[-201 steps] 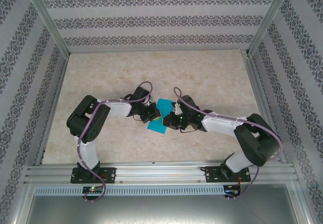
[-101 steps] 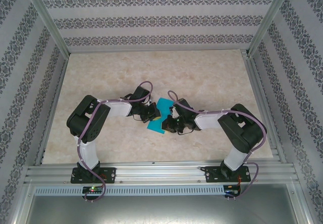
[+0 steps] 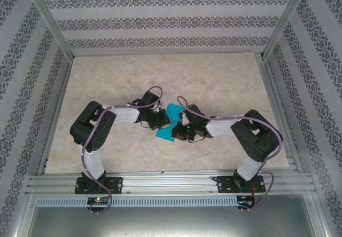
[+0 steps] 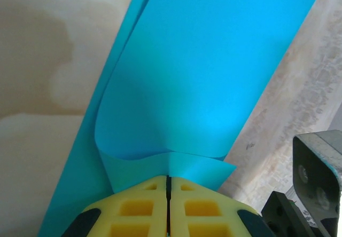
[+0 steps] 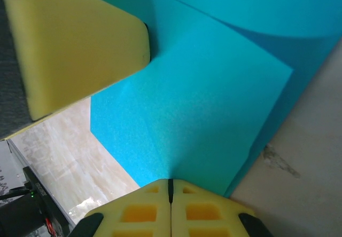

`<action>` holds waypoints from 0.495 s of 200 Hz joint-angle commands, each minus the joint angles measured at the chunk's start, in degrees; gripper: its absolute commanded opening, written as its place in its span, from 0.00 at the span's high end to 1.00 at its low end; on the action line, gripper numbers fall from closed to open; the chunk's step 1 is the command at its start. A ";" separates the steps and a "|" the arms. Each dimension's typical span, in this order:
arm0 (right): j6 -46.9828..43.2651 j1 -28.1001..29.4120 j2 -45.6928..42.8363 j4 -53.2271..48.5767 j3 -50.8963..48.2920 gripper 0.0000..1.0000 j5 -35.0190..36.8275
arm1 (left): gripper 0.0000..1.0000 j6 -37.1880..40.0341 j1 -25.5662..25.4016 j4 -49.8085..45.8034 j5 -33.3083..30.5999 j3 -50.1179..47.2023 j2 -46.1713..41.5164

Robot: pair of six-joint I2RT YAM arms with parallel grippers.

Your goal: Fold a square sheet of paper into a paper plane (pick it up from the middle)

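marbled beige tabletop (image 3: 107, 87) | patterned walls (image 3: 160, 23) | aluminium frame rail (image 3: 171, 182)

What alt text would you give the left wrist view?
The left pincer is shut on the near edge of the teal-blue square sheet of paper, its yellow fingers pressed together. The sheet is doubled over in a loose, unflattened curl and runs away from the camera across the beige marbled table.

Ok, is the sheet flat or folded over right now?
Folded over, loosely: the square sheet of paper curls back over its lower layer, with the left gripper and right gripper pinching it.
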 commanded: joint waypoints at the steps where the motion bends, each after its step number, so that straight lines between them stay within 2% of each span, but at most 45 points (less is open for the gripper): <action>1: -2.46 0.16 1.73 -8.56 -0.81 0.97 3.34 | 0.92 1.76 0.30 -3.16 -3.43 1.43 0.72; 17: -3.00 0.17 1.63 -9.26 -1.12 0.99 3.61 | 0.93 1.35 1.57 -3.69 -5.20 1.71 1.22; 99: -4.02 0.05 2.48 -10.51 -0.99 0.99 3.64 | 0.93 3.82 5.64 -3.56 -4.99 3.42 3.36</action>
